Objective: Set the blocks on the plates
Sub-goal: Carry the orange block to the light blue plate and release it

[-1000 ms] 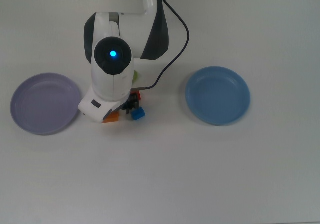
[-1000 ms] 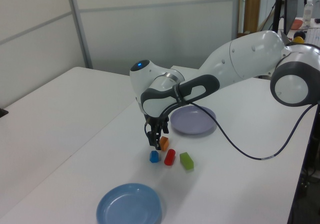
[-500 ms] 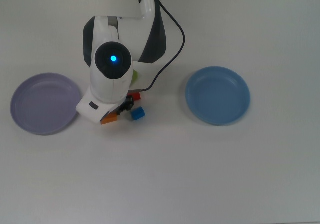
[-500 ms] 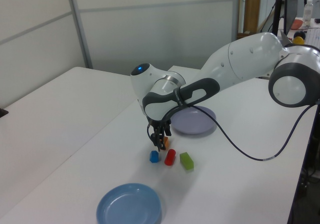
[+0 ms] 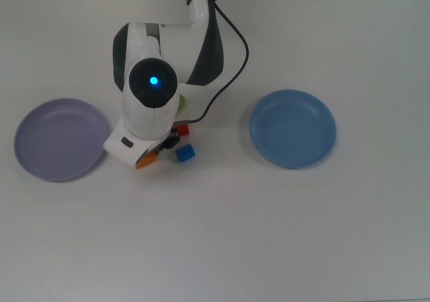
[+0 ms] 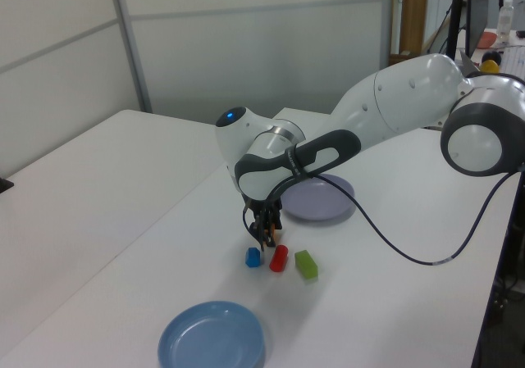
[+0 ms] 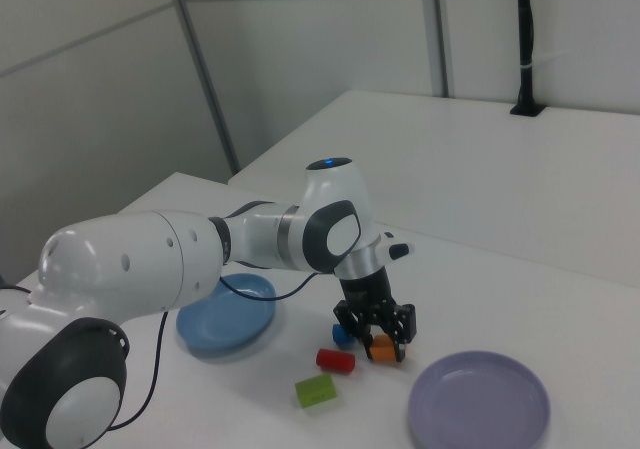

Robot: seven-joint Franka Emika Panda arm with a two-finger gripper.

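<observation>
Arm is reaching low over the surface, wrist pointing straight down. Claw is straddling the orange block, fingers on either side of it; the block is sitting on the surface near the purple plate. Blue cube, red block and green block are lying in a row beside it. Blue plate is sitting well apart.

- No text, label, brand, number or sign can be read anywhere in these views.
</observation>
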